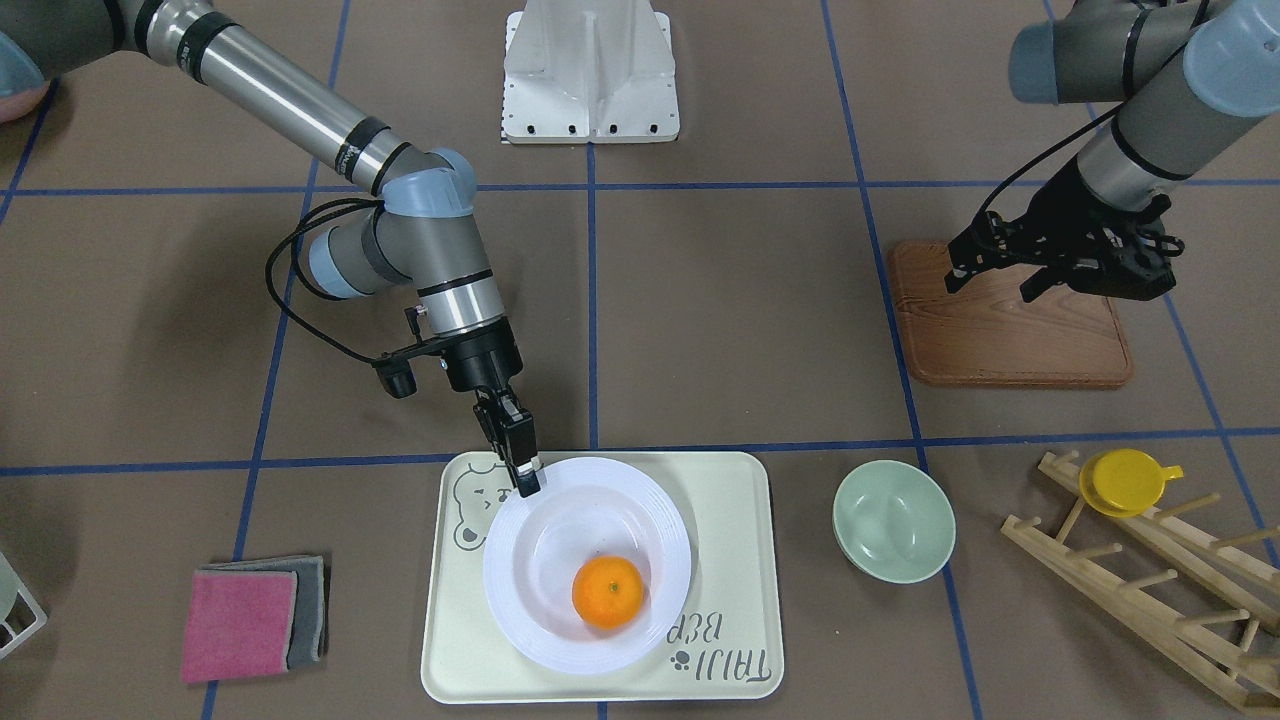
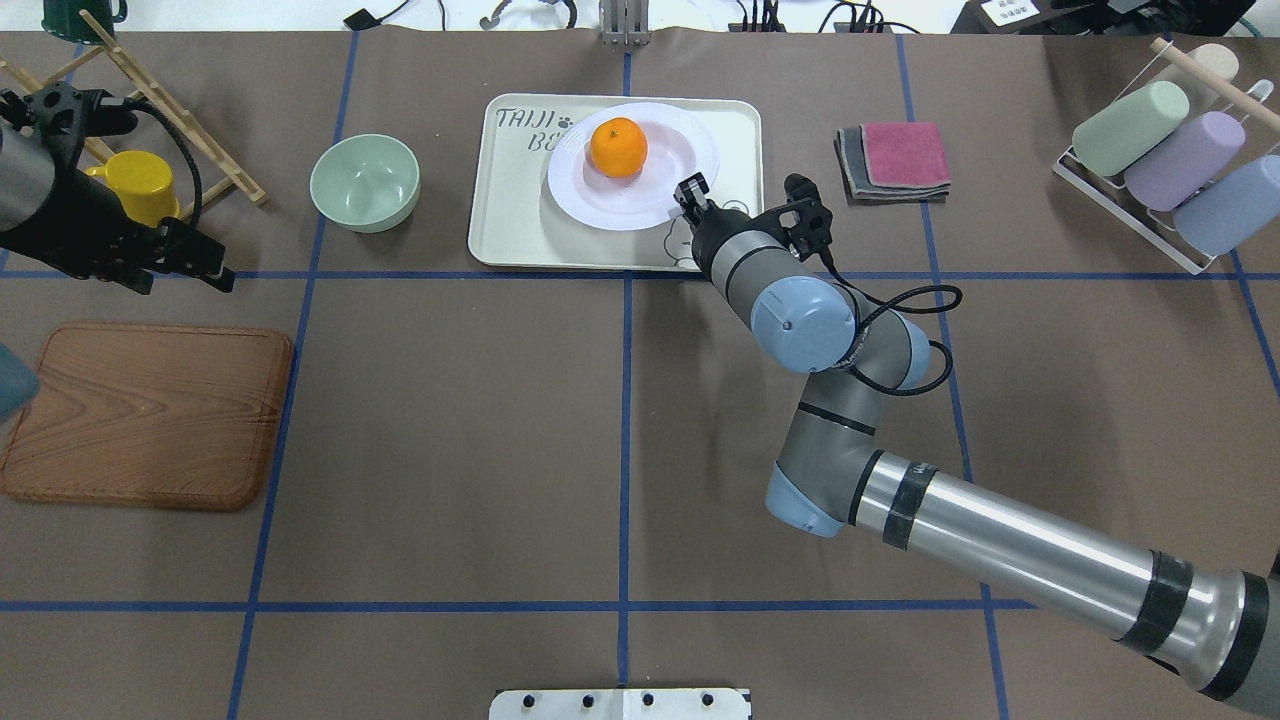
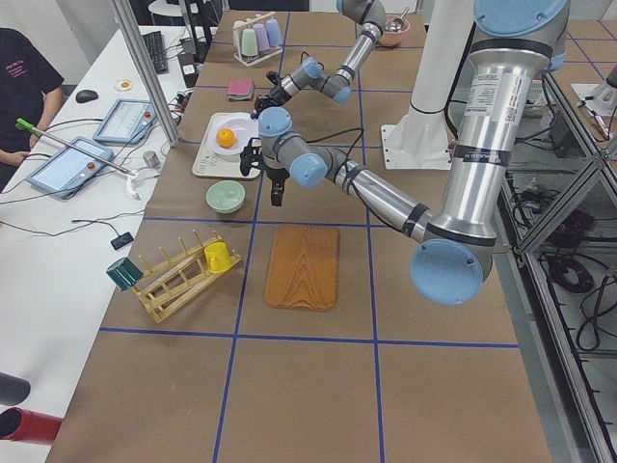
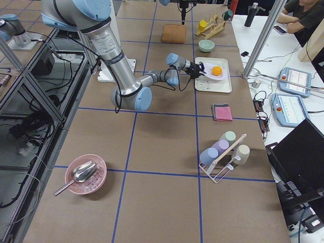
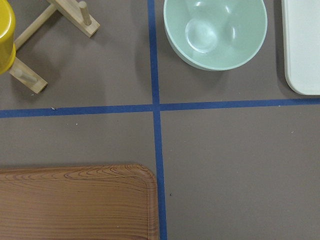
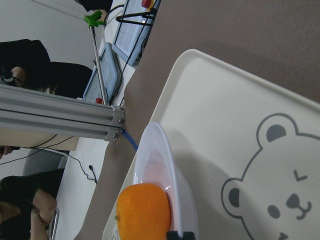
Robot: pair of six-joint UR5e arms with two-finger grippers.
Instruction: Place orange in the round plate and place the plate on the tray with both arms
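The orange (image 1: 607, 592) lies inside the white round plate (image 1: 560, 500), and the plate is on the cream bear tray (image 1: 720, 520). My right gripper (image 1: 527, 485) is just opening at the plate's rim, on the side nearest the robot, over the bear drawing. In the right wrist view the rim of the plate (image 6: 160, 150) runs down to my fingertips (image 6: 180, 234), with the orange (image 6: 142, 210) beside them. My left gripper (image 1: 990, 288) hangs open and holds nothing. It is above the far edge of the wooden board, well away from the tray (image 2: 510, 220).
A pale-green bowl (image 1: 893, 520) sits beside the tray. A brown wooden board (image 1: 1010, 340) lies under the left arm. A wooden rack holds a yellow cup (image 1: 1125, 482). Folded pink and grey cloths (image 1: 250, 620) lie on the tray's other side. A rack of cups (image 2: 1160, 150) stands at the right end.
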